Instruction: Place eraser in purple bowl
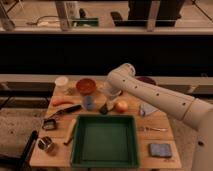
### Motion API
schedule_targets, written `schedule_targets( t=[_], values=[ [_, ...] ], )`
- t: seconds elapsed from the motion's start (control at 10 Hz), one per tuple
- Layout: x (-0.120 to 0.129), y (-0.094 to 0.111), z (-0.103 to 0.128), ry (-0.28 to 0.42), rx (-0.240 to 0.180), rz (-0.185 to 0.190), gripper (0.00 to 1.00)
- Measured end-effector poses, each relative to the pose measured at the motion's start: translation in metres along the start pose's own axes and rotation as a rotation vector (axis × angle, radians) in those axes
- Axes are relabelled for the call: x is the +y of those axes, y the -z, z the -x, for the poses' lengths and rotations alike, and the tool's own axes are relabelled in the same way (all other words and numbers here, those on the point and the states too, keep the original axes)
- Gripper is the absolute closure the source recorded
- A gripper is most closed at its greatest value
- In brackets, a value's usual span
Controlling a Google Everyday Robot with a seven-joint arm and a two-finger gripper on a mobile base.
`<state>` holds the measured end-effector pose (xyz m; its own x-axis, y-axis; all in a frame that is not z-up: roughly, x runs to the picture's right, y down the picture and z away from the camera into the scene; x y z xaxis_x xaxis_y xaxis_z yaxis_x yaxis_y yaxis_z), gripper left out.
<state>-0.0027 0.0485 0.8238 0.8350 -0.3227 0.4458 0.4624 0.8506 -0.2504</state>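
The task is at its very start, by my reading: the eraser (pixel 103 109) lies on the wooden surface (pixel 165 135), not in the purple bowl (pixel 149 79), and nothing has been lifted.

The eraser shows as a small dark block just past the far rim of the green tray (pixel 105 159), at 12 o'clock from the tray's middle. A blue cup (pixel 88 102) stands close at its 9 o'clock and a round yellow-orange fruit (pixel 121 106) close at its 3 o'clock.

The white arm (pixel 150 95) reaches in from the right and bends down, so the pincer (pixel 106 102) hangs right over the eraser. Its jaws are spread wide, though not fully, and have hold of nothing, as far as I can judge. Whether the tips touch the block I cannot tell.

The purple bowl sits at the far edge of the surface, at 2 o'clock from the eraser, mostly hidden behind the arm, with only part of its dark rim showing. The orange-red bowl (pixel 86 86) sits at 11 o'clock from the eraser and is not the target.

There are 3 steps left: going down and closing on the eraser, carrying it toward 2 o'clock, and releasing it in the bowl.
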Motion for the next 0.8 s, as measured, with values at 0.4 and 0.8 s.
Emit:
schedule_targets(
  t=[0.4,0.8],
  values=[
    [0.003,-0.028,-0.003,-0.011,-0.017,0.037,0.20],
    [0.002,-0.030,-0.003,-0.015,-0.021,0.045,0.20]
  ],
)
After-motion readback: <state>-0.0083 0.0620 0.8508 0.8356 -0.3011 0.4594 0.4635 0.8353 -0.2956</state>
